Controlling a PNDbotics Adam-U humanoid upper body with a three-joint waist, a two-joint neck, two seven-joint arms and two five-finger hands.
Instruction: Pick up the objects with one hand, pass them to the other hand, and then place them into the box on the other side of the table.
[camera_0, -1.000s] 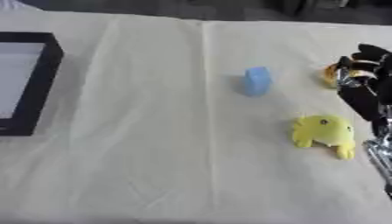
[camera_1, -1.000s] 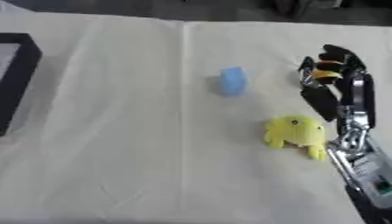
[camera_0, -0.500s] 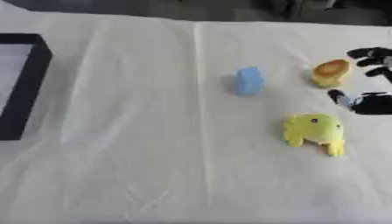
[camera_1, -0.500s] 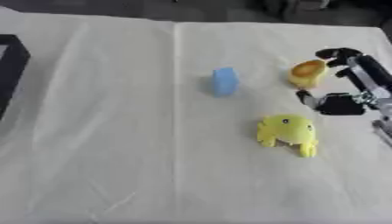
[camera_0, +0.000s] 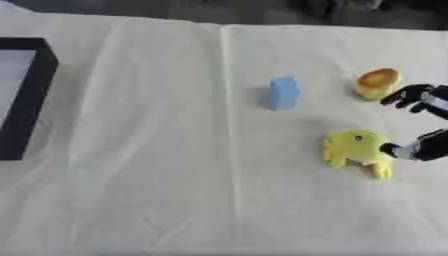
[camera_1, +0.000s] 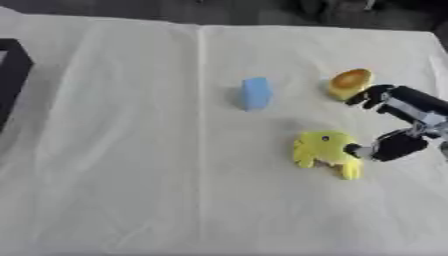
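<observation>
A yellow soft toy lies on the cream cloth at the right. My right hand comes in from the right edge, open: its thumb tip is above the toy's right side, and its fingers reach toward a small orange-yellow object just behind. A blue block stands upright near the middle. The black box sits at the far left edge. My left hand shows in neither view.
The cream cloth covers the whole table, with a crease running down its middle. Dark shapes lie beyond the far edge.
My right hand has drawn back to the right and lowered, opening around the yellow toy's right side. The whole picture has also shifted, so the camera moved.
</observation>
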